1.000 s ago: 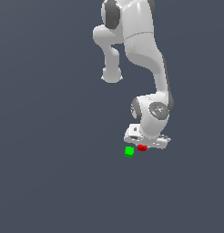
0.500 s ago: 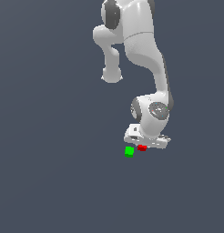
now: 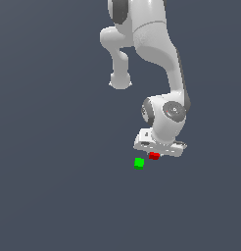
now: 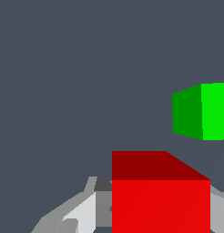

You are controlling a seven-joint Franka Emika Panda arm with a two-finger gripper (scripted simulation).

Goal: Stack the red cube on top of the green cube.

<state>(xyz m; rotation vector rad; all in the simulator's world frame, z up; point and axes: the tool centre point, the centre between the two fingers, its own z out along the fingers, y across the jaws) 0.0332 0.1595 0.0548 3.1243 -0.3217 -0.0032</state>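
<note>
The red cube (image 3: 154, 156) sits just under the white hand of my arm, between the fingers of my gripper (image 3: 155, 154). In the wrist view the red cube (image 4: 160, 200) fills the space between the two grey fingers (image 4: 89, 207), which press against its two sides. My gripper (image 4: 160, 216) is shut on it. The green cube (image 3: 138, 163) lies a short way off on the exterior view's left, apart from the red cube. It also shows in the wrist view (image 4: 202, 111). I cannot tell whether the red cube is off the floor.
A plain dark grey floor (image 3: 54, 186) lies all around the two cubes. The white arm (image 3: 156, 59) rises above the gripper toward the top of the exterior view.
</note>
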